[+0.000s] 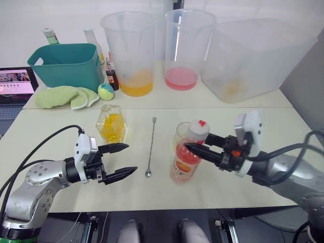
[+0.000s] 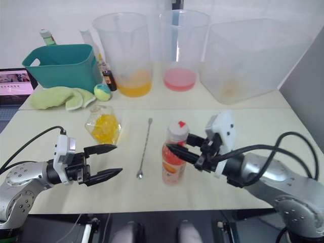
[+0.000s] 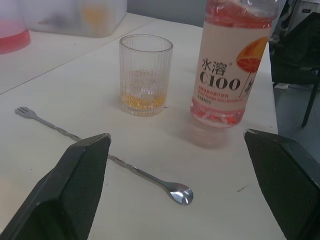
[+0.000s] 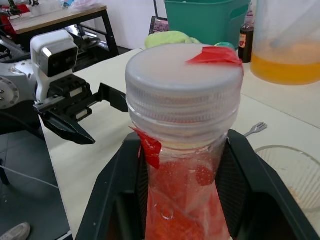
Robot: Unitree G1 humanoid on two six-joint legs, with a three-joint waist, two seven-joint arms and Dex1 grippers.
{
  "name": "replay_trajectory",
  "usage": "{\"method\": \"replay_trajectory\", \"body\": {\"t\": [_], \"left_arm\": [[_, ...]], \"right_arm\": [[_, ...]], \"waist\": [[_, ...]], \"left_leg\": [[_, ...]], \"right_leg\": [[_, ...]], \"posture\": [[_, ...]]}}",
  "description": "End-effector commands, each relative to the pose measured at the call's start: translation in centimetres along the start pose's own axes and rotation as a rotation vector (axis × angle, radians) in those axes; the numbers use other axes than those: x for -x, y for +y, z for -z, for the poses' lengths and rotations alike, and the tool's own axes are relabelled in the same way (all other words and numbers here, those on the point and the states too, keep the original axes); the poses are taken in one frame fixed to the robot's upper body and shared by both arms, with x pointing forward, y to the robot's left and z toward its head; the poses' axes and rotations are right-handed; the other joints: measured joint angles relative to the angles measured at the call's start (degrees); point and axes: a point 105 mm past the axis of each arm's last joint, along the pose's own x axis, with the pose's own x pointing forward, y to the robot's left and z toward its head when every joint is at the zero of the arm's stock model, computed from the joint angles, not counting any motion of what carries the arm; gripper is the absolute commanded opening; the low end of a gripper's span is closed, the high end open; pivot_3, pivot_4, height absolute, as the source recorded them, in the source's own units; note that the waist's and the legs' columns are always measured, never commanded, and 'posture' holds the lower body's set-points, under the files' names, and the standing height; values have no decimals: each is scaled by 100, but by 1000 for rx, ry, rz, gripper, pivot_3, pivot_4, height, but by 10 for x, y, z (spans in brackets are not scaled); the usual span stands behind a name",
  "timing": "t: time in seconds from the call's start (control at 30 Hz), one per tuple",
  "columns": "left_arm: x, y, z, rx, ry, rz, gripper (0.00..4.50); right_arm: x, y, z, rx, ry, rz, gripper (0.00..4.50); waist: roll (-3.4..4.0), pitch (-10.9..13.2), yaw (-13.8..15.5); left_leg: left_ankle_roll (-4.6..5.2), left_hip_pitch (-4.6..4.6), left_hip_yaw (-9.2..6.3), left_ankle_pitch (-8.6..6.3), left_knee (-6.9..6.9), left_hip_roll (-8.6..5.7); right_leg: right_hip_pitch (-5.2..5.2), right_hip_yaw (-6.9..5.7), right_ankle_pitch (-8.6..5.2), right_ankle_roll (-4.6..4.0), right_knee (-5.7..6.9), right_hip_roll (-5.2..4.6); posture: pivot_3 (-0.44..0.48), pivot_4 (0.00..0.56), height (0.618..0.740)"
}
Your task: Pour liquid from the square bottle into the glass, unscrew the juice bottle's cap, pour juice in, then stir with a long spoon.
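Observation:
The juice bottle (image 1: 186,158) is held slightly tilted just over the table's right half, pink-red liquid inside, its white cap (image 4: 184,75) with a red mark screwed on. My right gripper (image 1: 191,144) is shut on its neck just under the cap, one finger on each side. The glass (image 3: 145,75) stands right behind the juice bottle with a little yellow liquid at its bottom. The long spoon (image 1: 151,147) lies flat left of the juice bottle, bowl toward me. The square bottle (image 1: 111,124) with yellow liquid stands further left. My left gripper (image 1: 130,158) hovers open in front of the square bottle, holding nothing.
On the back table stand a teal basket (image 1: 66,66), a bucket (image 1: 129,50) with orange liquid, a bucket (image 1: 187,48) with pink liquid and a large clear bin (image 1: 253,58). A green cloth (image 1: 66,96), a ball (image 1: 106,91) and a small dark bottle (image 1: 112,78) sit nearby.

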Motion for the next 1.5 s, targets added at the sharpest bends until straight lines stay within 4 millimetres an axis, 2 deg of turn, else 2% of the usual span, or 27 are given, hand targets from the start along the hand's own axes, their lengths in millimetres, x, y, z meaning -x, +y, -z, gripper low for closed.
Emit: {"method": "replay_trajectory", "body": {"t": [0.03, 0.2, 0.37, 0.4, 0.6, 0.63, 0.8, 0.97, 1.2, 1.3, 1.5], "left_arm": [[0, -2, -9, -55, -20, -1, 4500], [0, -1, -10, -61, -22, -15, 4500], [1, 0, -11, -62, -22, -22, 4500], [1, 0, -11, -62, -22, -24, 4500], [2, -3, -10, -49, -22, -31, 4500], [2, -2, -10, -44, -22, -29, 4500], [0, 0, -10, -42, -15, -12, 4500], [1, 3, -12, -45, 2, -1, 4500], [7, 2, -16, -49, 23, 5, 4500], [8, 2, -16, -47, 26, -4, 4500], [5, -5, -13, -33, 23, 0, 4500]], "right_arm": [[-2, 0, -2, 86, -61, -3, 1320], [-5, -2, 22, 102, -30, -12, 1319], [-3, -7, 31, 93, -12, -16, 1319], [-2, -7, 30, 87, -13, -24, 2371], [6, -9, 21, 64, -4, -84, 4443], [7, -9, 20, 60, 11, -127, 4479], [4, -25, 10, 126, 46, -290, 4479], [-6, -28, 11, 214, 61, -479, 4479], [-13, -32, 10, 240, 38, -562, 4479], [-14, -32, 6, 237, 14, -560, 3684], [-14, -22, 5, 220, -22, -527, 1655]], "waist": [[0, 0, 8], [-2, -2, 28], [-5, -3, 14], [-5, -3, 14], [-7, -2, 46], [-7, -2, 54], [-9, -1, 84], [-8, -1, 120], [-8, 0, 162], [-8, 0, 157], [-8, 0, 156]], "left_leg": [[0, -11, -7, 0, 7, 0], [3, -22, -28, -2, 31, -1], [3, 2, -33, 0, 32, 1], [3, 17, -33, 0, 32, 2], [3, 34, -36, -1, 31, -1], [3, 34, -36, -1, 31, -1], [4, 42, -36, -1, 32, 0], [9, 43, -33, -4, 31, 0], [14, 35, -34, -8, 31, -1], [14, 35, -35, -8, 31, 0], [13, 35, -36, -8, 31, 1]], "right_leg": [[-4, -6, 0, 0, 0, 0], [2, -22, 0, 0, 3, 1], [27, -22, 0, -1, 2, 8], [43, -22, -1, -2, 1, 9], [69, -26, -2, -3, -3, 4], [69, -25, -2, -3, -3, 4], [73, -26, -2, -3, -4, 7], [70, -26, -2, -4, -3, 7], [67, -35, -1, -5, 0, 1], [67, -40, -1, -6, 0, 0], [66, -42, 0, -6, 3, 1]], "posture": [[0, 150, 730], [0, 150, 730], [0, 150, 730], [0, 150, 730], [0, 150, 730], [0, 150, 730], [0, 150, 730], [0, 150, 730], [0, 150, 730], [0, 150, 730], [0, 150, 730]]}}
